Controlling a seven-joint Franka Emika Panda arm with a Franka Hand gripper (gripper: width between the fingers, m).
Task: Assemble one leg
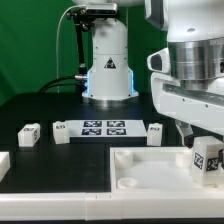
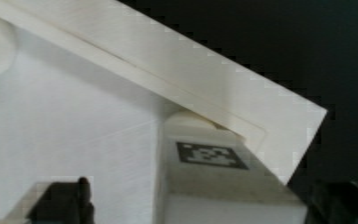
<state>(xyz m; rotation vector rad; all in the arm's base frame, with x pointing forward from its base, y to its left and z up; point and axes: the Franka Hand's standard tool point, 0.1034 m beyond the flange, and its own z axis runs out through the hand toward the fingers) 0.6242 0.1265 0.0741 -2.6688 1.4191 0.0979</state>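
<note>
Black counter (image 1: 40, 108), marker board (image 1: 103, 127) dead centre. At its nine o'clock, a near leg (image 1: 60, 132) just beside it and a far leg (image 1: 28, 133) beyond. Third leg (image 1: 154, 132) at three o'clock, big white tray (image 1: 160, 170) at five.

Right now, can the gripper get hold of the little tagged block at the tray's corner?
Probably yes. The gripper hangs right over the leg, one finger on either side and nothing in between, though the tray rim is close.

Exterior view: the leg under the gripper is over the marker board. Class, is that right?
No. The leg under the gripper is over the tray, not the marker board; the exterior view shows this.
</note>
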